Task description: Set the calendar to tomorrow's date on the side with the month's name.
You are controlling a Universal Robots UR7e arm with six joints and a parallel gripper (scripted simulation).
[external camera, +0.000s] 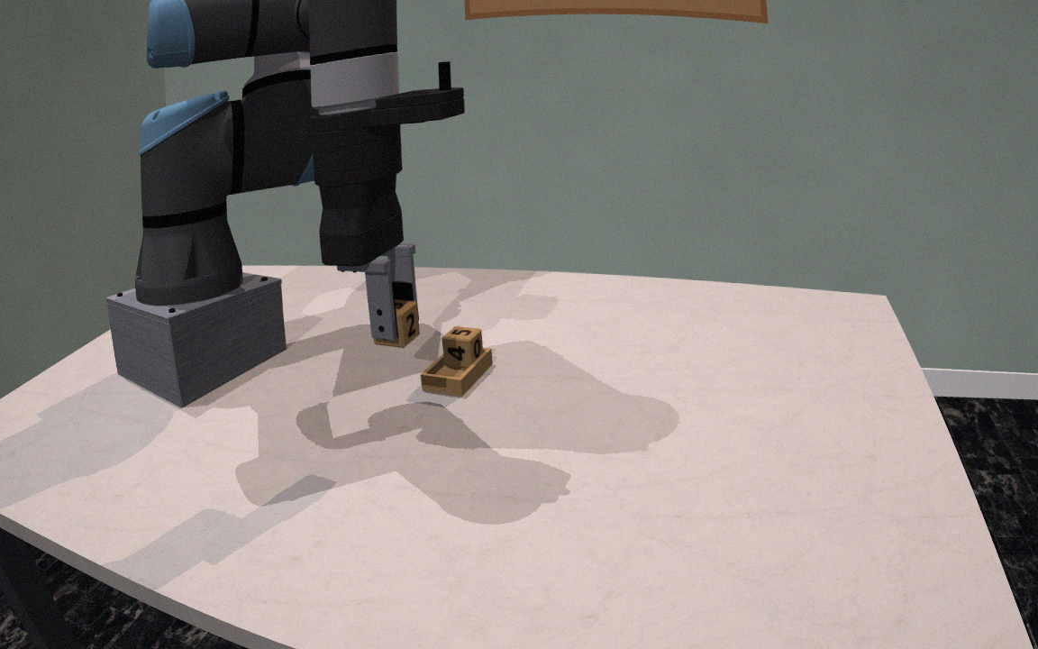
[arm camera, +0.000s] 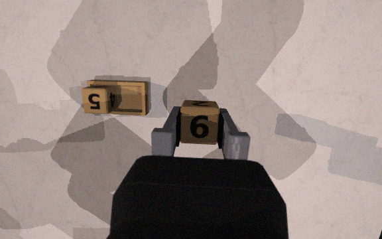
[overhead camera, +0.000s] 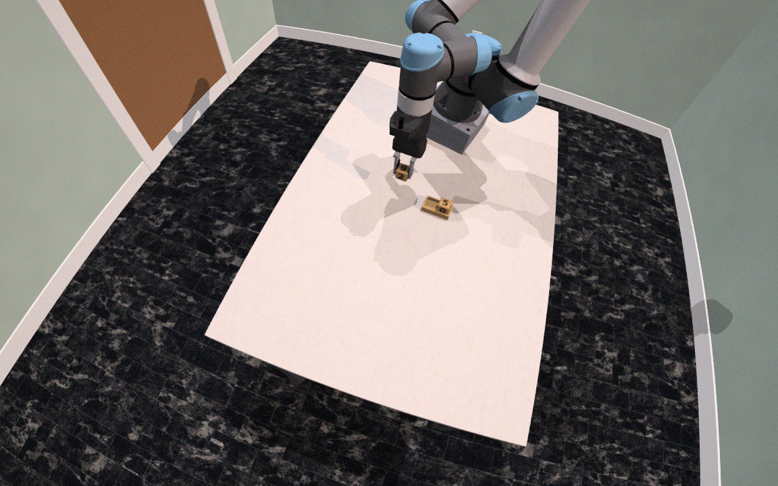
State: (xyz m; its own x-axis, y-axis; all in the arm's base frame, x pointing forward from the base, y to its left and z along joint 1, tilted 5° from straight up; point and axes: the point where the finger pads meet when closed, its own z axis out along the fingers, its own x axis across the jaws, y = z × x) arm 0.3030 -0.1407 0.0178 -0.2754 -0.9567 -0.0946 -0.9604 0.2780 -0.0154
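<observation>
My gripper (arm camera: 199,119) is shut on a wooden digit cube (arm camera: 199,123), one finger on each side of it. The cube shows a 9 or 6 towards the wrist camera and a 2 on its side in the exterior view (external camera: 405,321). It hangs low over the table, left of the tray; I cannot tell whether it touches. The wooden tray (external camera: 457,370) lies flat on the table. The second cube (external camera: 463,345) stands in one end of it, with 5 on top and 4 and 0 on its sides. The tray's other half (arm camera: 131,97) is empty. The month name is not visible.
The robot's grey base block (external camera: 195,334) stands at the table's back left, close behind the gripper. The white table (overhead camera: 404,271) stretches wide in front of the tray. Dark floor surrounds it.
</observation>
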